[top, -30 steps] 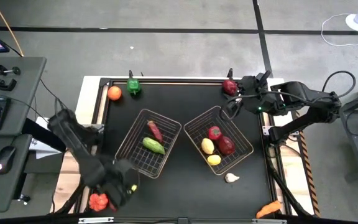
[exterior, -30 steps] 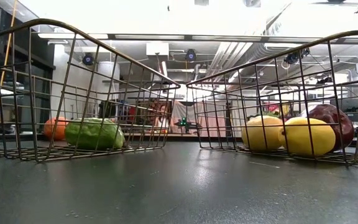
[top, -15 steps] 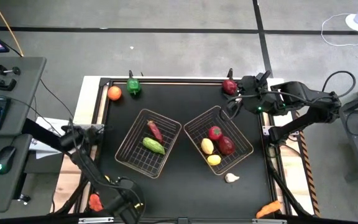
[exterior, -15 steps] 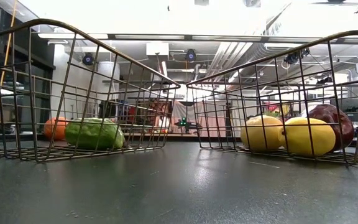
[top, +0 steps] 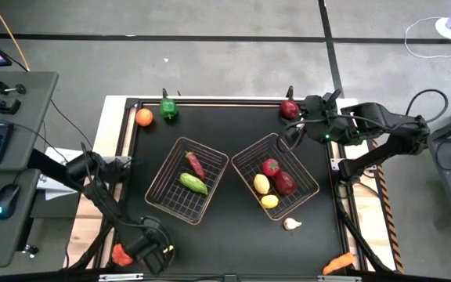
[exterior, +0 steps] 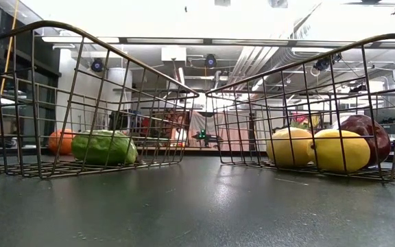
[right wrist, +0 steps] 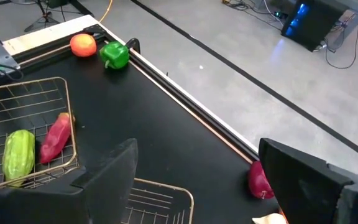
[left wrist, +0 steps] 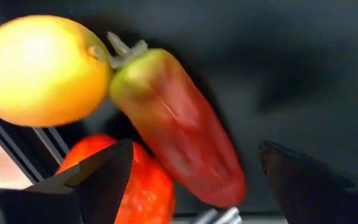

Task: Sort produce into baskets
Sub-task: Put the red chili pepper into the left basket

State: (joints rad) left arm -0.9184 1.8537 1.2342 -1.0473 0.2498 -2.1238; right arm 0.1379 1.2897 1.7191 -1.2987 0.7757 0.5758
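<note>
My left gripper [top: 155,249] hangs low over the table's near left corner, open. In the left wrist view its fingers stand on either side of a long red pepper [left wrist: 176,127] with a green stem end, which lies on the black mat between a yellow lemon [left wrist: 42,68] and an orange-red fruit [left wrist: 145,183]. The left basket [top: 163,192] holds a red pepper and a green cucumber [top: 193,184]. The right basket [top: 245,157] holds two red and two yellow fruits. My right gripper [top: 294,129] waits open, high over the far right corner next to a dark red apple [top: 290,110].
An orange [top: 144,117] and a green pepper [top: 168,109] lie at the far left edge. A white garlic [top: 292,224] lies near the right basket, and a carrot [top: 337,265] sits at the near right corner. Mostly bare mat lies between the baskets and the near edge.
My left gripper has come down toward the near left corner, tipping steeper and rolling about its wrist, and stays open. The produce and the baskets have kept their places.
</note>
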